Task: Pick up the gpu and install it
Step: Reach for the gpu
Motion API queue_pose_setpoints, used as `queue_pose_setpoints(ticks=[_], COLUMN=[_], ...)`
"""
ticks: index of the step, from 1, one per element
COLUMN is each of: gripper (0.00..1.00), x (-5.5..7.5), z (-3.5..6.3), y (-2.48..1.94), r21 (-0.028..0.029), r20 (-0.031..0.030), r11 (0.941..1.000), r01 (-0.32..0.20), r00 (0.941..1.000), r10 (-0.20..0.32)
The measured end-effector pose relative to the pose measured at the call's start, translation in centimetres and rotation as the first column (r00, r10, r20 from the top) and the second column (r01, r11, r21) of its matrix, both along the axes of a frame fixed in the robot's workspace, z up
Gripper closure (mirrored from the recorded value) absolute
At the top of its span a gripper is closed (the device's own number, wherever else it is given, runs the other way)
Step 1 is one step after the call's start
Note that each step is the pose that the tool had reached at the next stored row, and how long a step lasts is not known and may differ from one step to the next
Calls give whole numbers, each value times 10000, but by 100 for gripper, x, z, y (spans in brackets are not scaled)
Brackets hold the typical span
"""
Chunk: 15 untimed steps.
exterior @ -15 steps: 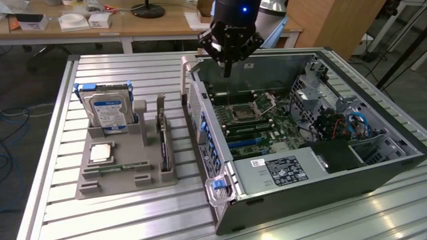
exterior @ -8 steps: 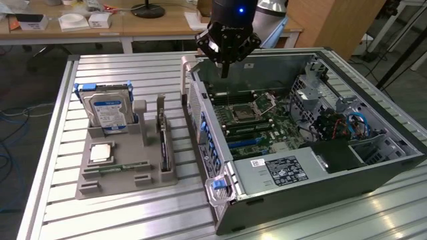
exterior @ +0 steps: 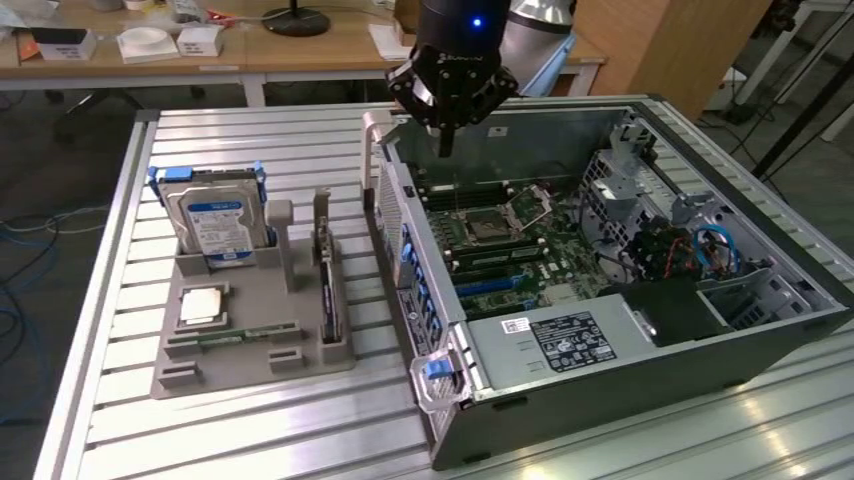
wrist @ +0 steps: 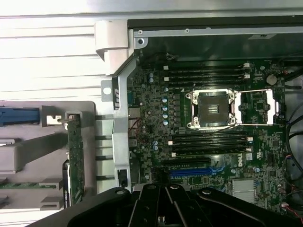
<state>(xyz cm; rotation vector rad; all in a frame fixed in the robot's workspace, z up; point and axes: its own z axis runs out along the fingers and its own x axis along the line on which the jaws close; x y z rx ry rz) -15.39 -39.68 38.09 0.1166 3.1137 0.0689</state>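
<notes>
While hanging upright over the open case (exterior: 641,390), the gripper (exterior: 445,150) points straight down, fingers clenched together, empty. Gpu (exterior: 327,290): on edge in the grey holder (exterior: 254,372), just beside the case on the exterior view's left, apart from the gripper. Exterior view gives the hard drive (exterior: 220,225) upright in the holder. Wrist view gives the motherboard socket (wrist: 211,109), the blue slot (wrist: 189,172), and the gpu's top edge.

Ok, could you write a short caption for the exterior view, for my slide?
Shut fingers hover above the open computer case; the gpu stands in the gray holder beside it.
</notes>
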Motion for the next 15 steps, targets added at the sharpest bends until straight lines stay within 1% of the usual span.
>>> queue_pose_setpoints(ticks=[15], gripper=[89], x=[-73], z=[-22], y=[1], r21=[0], r20=[0], r11=[10000], r01=[1], r00=[10000], r10=[-1])
